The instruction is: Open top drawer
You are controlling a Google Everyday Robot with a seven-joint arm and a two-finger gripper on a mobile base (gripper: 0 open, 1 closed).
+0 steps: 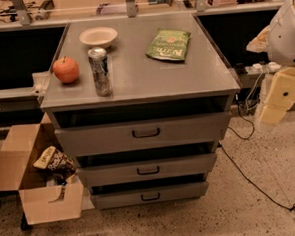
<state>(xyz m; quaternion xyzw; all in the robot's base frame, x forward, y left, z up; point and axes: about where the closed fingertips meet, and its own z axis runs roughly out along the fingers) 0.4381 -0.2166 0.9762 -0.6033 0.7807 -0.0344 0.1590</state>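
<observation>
- Cardboard box (35, 167) sits on the floor left of the cabinet (135, 75)
- Top drawer (98, 139), uppermost of three, stands slightly out, its handle (146, 133) centred for pulling
- Gripper (279, 99) hangs well right of the handle, open

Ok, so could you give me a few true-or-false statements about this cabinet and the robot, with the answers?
1. An apple sits on the cabinet top, left of the can. True.
2. The bowl holds the apple. False: the bowl looks empty, and the apple rests on the cabinet top in front of it.
3. The end effector grips the top drawer. False: the end effector is open. The arm hangs at the right edge, apart from the top drawer.
4. A green bag lies flat on the cabinet top's right half. True.
5. The cardboard box stands on the cabinet. False: it stands on the floor, left of the drawers.
</observation>
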